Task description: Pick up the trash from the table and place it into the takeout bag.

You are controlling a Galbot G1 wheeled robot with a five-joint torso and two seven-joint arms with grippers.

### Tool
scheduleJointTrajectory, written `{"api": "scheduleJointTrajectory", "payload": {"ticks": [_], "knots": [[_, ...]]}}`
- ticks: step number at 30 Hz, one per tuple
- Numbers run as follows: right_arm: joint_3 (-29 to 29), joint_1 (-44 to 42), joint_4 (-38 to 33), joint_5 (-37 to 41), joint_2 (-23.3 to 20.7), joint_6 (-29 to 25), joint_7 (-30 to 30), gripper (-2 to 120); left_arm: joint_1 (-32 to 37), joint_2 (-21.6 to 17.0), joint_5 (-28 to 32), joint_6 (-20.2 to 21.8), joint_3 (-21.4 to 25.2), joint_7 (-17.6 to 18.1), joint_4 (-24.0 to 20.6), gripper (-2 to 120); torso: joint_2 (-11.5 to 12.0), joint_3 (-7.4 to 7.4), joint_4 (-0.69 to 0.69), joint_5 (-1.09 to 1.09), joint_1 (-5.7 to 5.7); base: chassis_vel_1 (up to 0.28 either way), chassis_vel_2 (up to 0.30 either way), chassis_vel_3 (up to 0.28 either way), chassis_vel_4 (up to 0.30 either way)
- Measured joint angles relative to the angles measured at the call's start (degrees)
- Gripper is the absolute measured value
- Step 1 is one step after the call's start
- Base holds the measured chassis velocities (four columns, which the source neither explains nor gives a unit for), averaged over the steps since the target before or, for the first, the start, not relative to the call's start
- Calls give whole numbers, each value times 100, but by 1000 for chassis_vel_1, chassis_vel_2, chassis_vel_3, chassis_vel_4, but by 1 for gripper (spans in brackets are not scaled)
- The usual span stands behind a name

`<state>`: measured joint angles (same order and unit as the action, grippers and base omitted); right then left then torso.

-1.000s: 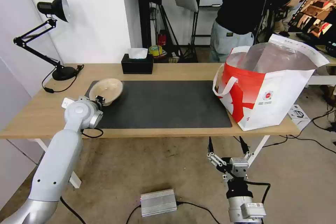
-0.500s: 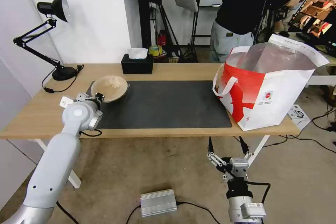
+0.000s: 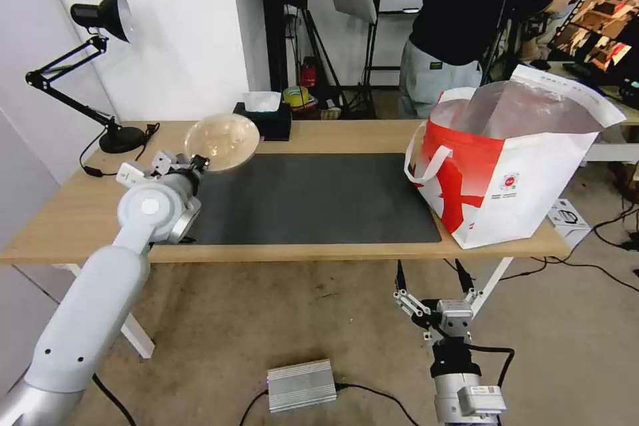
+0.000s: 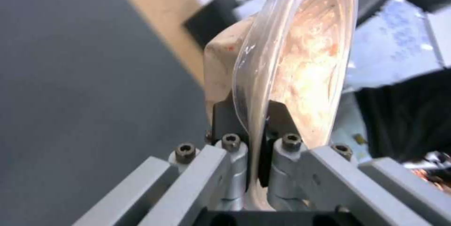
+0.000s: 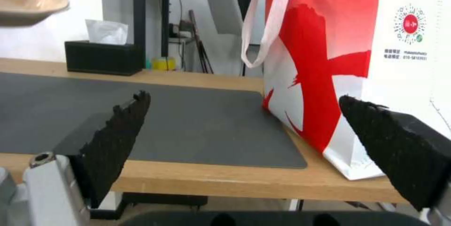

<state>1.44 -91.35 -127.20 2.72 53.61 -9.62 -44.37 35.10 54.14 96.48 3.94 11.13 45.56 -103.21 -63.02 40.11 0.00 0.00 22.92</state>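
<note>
Left arm raised with its jaws clamped; right arm parked low with its jaws wide.

The grey-white left arm reaches up from the near left, its round wrist joint over the counter's near-left part, and the left gripper (image 3: 194, 161) beyond it has its jaws closed tight on the rim of the beige pulp bowl (image 3: 221, 140), carried tilted above the counter. The right gripper (image 3: 432, 285) hangs below the counter's near edge, pointing up, black toothed jaws spread apart.

Wooden table with its load

The table (image 3: 333, 136) carries a dark mat (image 3: 313, 203) at centre, a lamp (image 3: 100, 73) at 10 o'clock, a tissue box (image 3: 269, 125) at 12, a takeout bag (image 3: 512, 166) at 3.
</note>
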Motion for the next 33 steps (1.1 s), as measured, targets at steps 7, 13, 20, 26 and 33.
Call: {"api": "scheduleJointTrajectory", "payload": {"ticks": [7, 13, 20, 26, 33], "knots": [[0, 0, 0, 0, 0, 0, 0, 100, -1393, -172, 337, -165, -855, -110, 35, 0, 0, 0, 0, -1, 0, 0, 0, 0, 0], [0, 0, 0, 0, 0, 0, 0, 100, -2322, 24, 494, -235, -1720, -118, 328, 0, 0, 0, 0, 0, 0, 0, 0, 0, 0], [0, 0, 0, 0, 0, 0, 1, 100, -2842, 464, 485, -312, -2340, -120, 677, 0, 0, 0, -1, -1, 1, 0, 0, 0, 0], [-1, 0, 0, 0, 0, 0, 0, 100, -3299, 1015, 365, -358, -2733, -126, 1143, 0, 0, 0, -1, -2, 1, 0, 0, 0, 0], [-1, 0, 0, 0, 0, 0, 0, 100, -3766, 1573, 343, -381, -3042, -302, 1657, 0, 0, 0, 0, -1, 1, 0, 0, 0, 0]]}}
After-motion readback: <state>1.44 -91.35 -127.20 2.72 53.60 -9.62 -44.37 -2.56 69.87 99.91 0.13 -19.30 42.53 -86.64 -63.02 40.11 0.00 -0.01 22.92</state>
